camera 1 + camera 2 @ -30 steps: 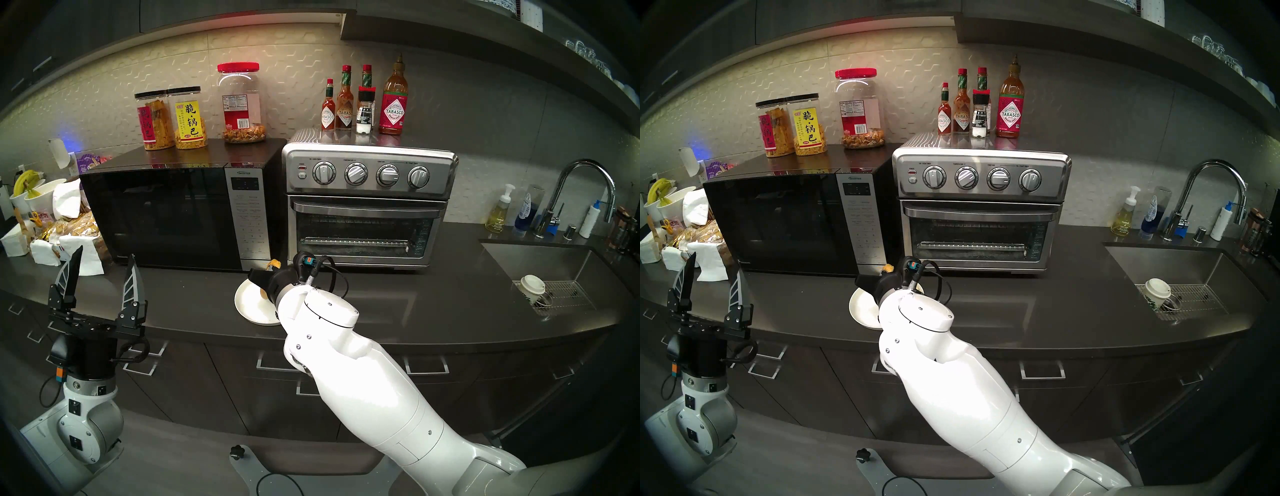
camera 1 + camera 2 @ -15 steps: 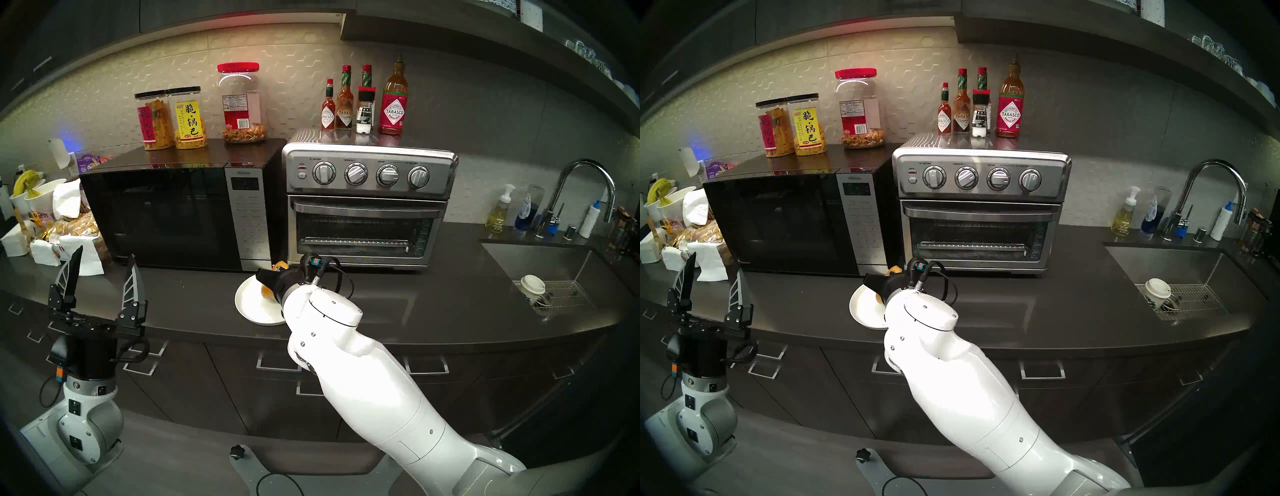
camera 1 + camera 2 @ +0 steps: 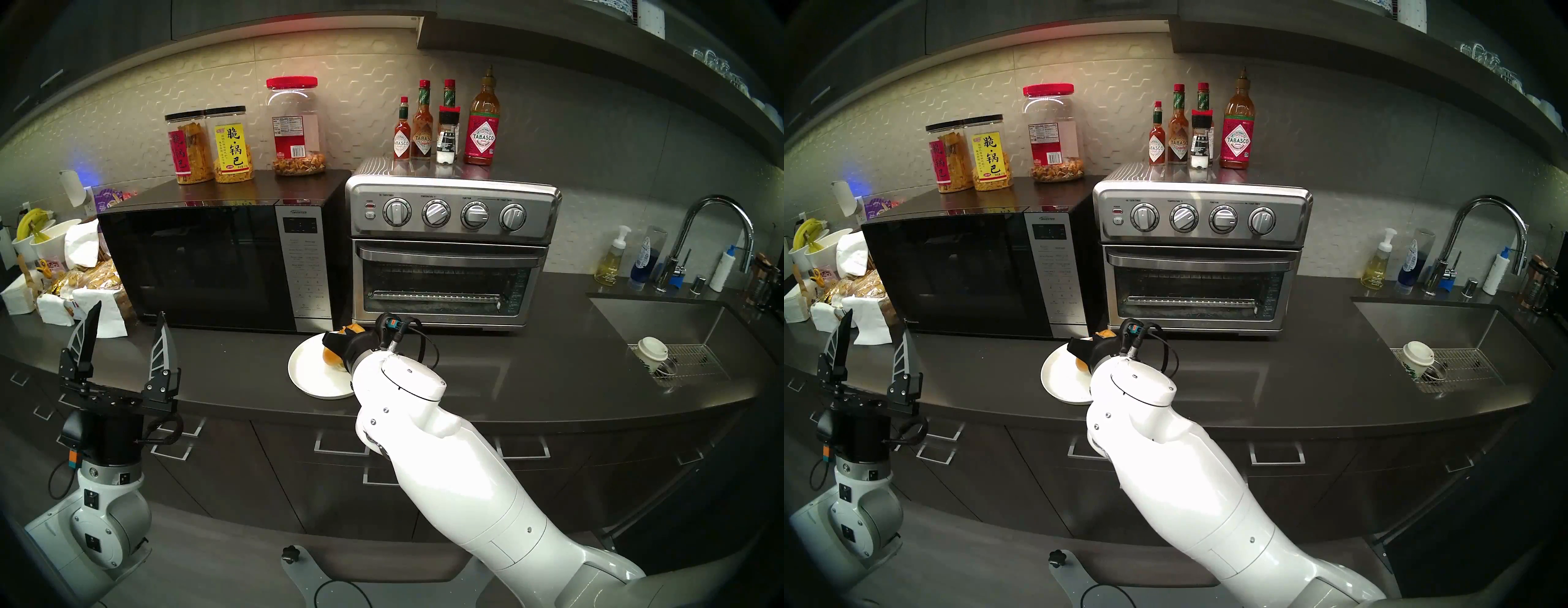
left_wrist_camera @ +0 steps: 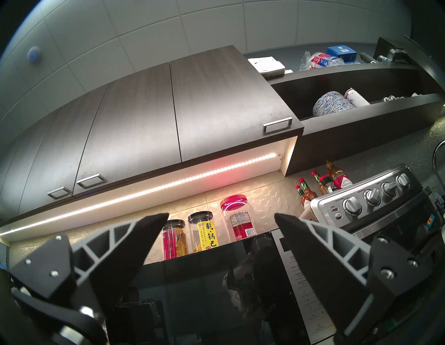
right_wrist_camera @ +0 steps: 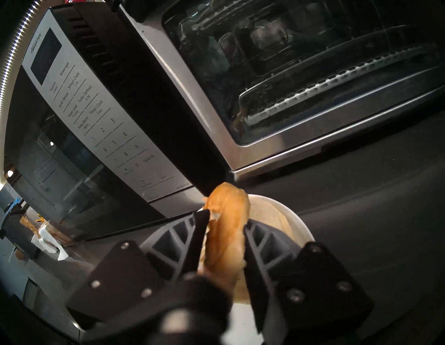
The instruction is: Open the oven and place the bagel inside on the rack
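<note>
The stainless oven (image 3: pixel 449 254) stands on the counter with its glass door shut; the wire rack (image 3: pixel 437 296) shows through the glass. My right gripper (image 3: pixel 339 342) is shut on the golden-brown bagel (image 3: pixel 331 356), held on edge just above the white plate (image 3: pixel 305 369), in front of the oven's lower left corner. In the right wrist view the bagel (image 5: pixel 226 228) sits between both fingers of the gripper (image 5: pixel 226 218), with the oven (image 5: pixel 313 84) ahead. My left gripper (image 3: pixel 130 309) is open and empty, pointing up at the far left.
A black microwave (image 3: pixel 203 263) stands directly left of the oven. Sauce bottles (image 3: pixel 481 131) stand on the oven top. A sink (image 3: pixel 662 322) with a paper cup (image 3: pixel 653 352) lies to the right. Bags and napkins (image 3: pixel 85 293) crowd the counter's left end.
My right gripper has carried the bagel a little to the right, toward the oven's front; more of the plate and bagel now show. The left arm has not moved.
</note>
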You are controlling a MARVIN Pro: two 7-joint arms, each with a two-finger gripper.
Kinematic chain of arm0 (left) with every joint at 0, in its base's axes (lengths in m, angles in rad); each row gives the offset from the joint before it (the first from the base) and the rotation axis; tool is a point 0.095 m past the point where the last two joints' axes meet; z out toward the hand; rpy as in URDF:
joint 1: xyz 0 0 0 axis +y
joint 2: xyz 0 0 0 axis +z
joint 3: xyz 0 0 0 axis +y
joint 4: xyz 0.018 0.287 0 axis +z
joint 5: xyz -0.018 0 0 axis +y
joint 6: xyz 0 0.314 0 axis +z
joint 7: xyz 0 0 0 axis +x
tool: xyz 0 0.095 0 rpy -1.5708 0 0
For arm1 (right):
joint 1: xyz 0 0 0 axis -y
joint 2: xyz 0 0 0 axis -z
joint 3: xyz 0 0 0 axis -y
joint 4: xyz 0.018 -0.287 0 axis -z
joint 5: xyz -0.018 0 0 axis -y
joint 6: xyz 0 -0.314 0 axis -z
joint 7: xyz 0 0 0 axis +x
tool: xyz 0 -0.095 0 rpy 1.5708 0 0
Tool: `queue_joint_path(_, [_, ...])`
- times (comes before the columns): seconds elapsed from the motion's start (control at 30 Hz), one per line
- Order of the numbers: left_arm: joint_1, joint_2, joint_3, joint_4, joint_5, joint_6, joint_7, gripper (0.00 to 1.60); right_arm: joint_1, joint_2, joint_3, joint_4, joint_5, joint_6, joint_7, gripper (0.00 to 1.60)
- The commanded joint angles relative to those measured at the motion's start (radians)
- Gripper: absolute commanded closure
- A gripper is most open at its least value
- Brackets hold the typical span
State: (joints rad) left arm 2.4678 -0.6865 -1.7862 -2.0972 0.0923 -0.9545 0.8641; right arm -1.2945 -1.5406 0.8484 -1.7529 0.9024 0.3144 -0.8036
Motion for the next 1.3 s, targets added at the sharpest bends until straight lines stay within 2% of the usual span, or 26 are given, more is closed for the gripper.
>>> queue_joint_path(0.0, [0.000, 0.000, -0.007, -0.009, 0.000, 0.000, 0.001, 0.00, 0.012, 0.000, -0.008, -0.002, -0.013, 0.011, -0.013, 0.00])
queue_joint_path(0.2, [0.000, 0.000, -0.007, -0.009, 0.000, 0.000, 0.001, 0.00, -0.004, 0.020, -0.025, -0.008, -0.039, 0.024, -0.038, 0.00])
queue_joint_path(0.37, [-0.001, 0.000, -0.006, -0.009, 0.000, 0.000, 0.001, 0.00, -0.012, 0.060, -0.056, -0.033, -0.054, 0.061, -0.032, 0.00])
queue_joint_path(0.53, [-0.001, 0.000, -0.006, -0.008, 0.001, -0.001, 0.001, 0.00, 0.001, 0.123, -0.096, -0.076, -0.105, 0.106, -0.031, 0.00])
queue_joint_path(0.77, [-0.002, 0.000, -0.006, -0.008, 0.001, -0.001, 0.001, 0.00, 0.041, 0.234, -0.145, -0.146, -0.145, 0.218, 0.039, 0.00])
queue_joint_path(0.83, [-0.002, 0.000, -0.006, -0.008, 0.001, -0.001, 0.001, 0.00, 0.044, 0.238, -0.147, -0.151, -0.152, 0.223, 0.038, 0.00])
queue_joint_path(0.87, [-0.002, 0.000, -0.006, -0.008, 0.001, -0.001, 0.001, 0.00, 0.059, 0.266, -0.158, -0.169, -0.160, 0.258, 0.062, 0.00])
queue_joint_path(0.97, [-0.002, 0.000, -0.006, -0.008, 0.001, -0.001, 0.001, 0.00, 0.080, 0.304, -0.179, -0.188, -0.178, 0.302, 0.093, 0.00])
queue_joint_path(1.07, [-0.002, 0.000, -0.006, -0.008, 0.001, -0.001, 0.001, 0.00, 0.092, 0.321, -0.187, -0.199, -0.192, 0.318, 0.109, 0.00])
queue_joint_path(1.1, [-0.002, 0.000, -0.006, -0.008, 0.001, -0.001, 0.001, 0.00, 0.110, 0.337, -0.190, -0.203, -0.187, 0.346, 0.141, 0.00])
queue_joint_path(1.17, [-0.002, 0.000, -0.006, -0.008, 0.001, -0.001, 0.001, 0.00, 0.114, 0.341, -0.193, -0.205, -0.196, 0.346, 0.145, 0.00])
queue_joint_path(1.27, [-0.002, 0.000, -0.006, -0.008, 0.001, -0.001, 0.001, 0.00, 0.146, 0.368, -0.208, -0.217, -0.207, 0.386, 0.191, 0.00])
